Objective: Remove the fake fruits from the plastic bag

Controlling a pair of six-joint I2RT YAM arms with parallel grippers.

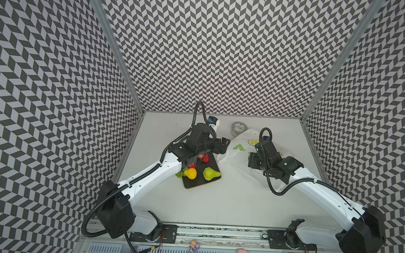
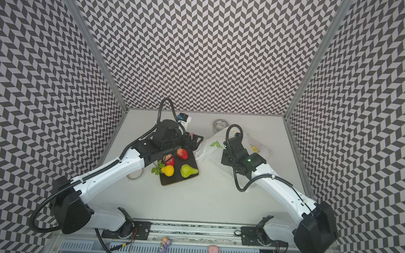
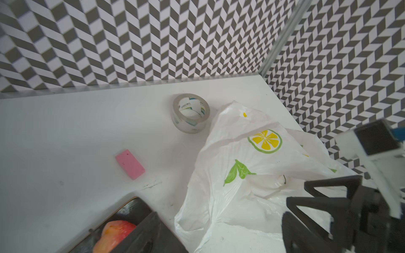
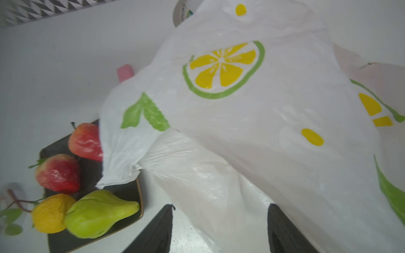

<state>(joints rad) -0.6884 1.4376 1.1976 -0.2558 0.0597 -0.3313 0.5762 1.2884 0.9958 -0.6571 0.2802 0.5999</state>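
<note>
We see the thin, crinkly white plastic bag, printed with yellow lemon slices and green leaves, lying slumped on the white tabletop towards the back right, between the two arms. The left gripper hovers at the bag's left edge with its jaws spread and nothing between them. The right gripper stands over the bag's near side. Its jaws are apart, and the film lies loose between them, unpinched.

Four of the fake fruits sit outside the bag on a flat black square tray just to its left. A glossy green pear lies beside a yellow lemon with a leafy sprig, and two red fruits lie behind them. A flap of the bag reaches over the tray's far corner, next to one red fruit.

Something pale pink shows faintly through the film at the bag's right side — we cannot tell what it is. Just behind the bag stands a clear tape roll, and a pink rectangular block lies on the table to the left of it.
</note>
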